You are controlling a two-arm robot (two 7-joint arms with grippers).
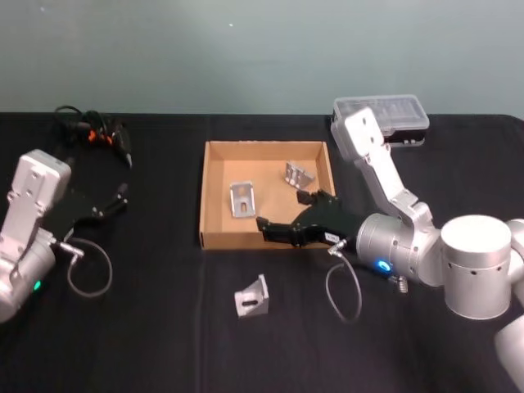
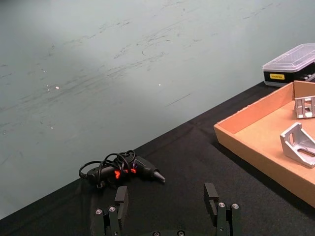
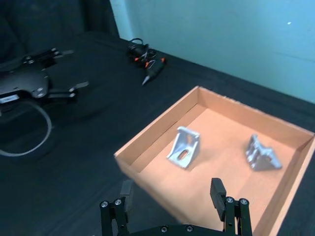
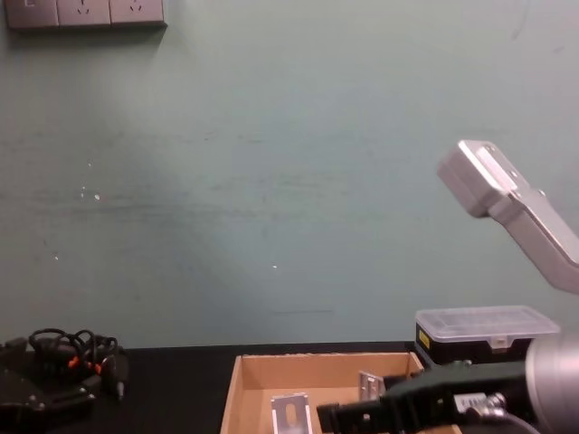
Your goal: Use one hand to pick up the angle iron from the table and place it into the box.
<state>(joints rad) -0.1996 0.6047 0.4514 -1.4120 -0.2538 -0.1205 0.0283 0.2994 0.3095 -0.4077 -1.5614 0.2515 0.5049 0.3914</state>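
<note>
Right claw (image 1: 282,214): spread, empty, hung over box (image 1: 204,196) front wall, ready to descend.
Angle iron (image 1: 252,296): lay on surface (image 1: 164,344) before box, awaiting pickup; two more inside.
Left claw (image 2: 166,196): spread, parked left.

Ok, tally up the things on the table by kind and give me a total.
Cardboard box: 1
Angle irons: 3, two in the box (the second), one on the table in front of it
Plastic case with clear lid: 1
Corded black tool: 1
Total: 6
</note>
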